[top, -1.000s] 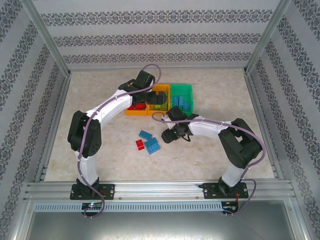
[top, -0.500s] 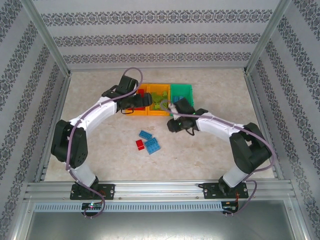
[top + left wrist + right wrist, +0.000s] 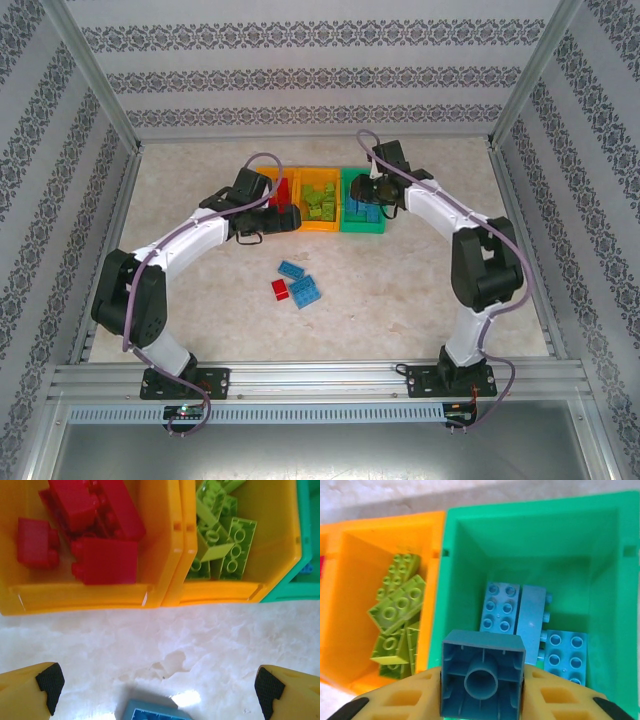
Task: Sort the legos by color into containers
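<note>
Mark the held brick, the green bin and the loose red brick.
held brick point(image 3: 483, 674), right wrist view, hollow underside
green bin point(image 3: 535, 532), right wrist view, far wall
loose red brick point(image 3: 279, 289), top view, top face

You're looking at a pale marbled desk point(image 3: 380, 300). Striped patterned walls point(image 3: 320, 80) box it in. Aluminium frame posts point(image 3: 90, 75) stand at the corners.

green bin point(image 3: 530, 535) open above, part-filled (blue legos point(image 3: 500, 607))

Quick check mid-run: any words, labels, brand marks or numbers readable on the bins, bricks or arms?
None readable.
The orange bins, the green bin and the blue brick held in the right gripper show no print.
Studs on the binned bricks are too small to show any embossing.
</note>
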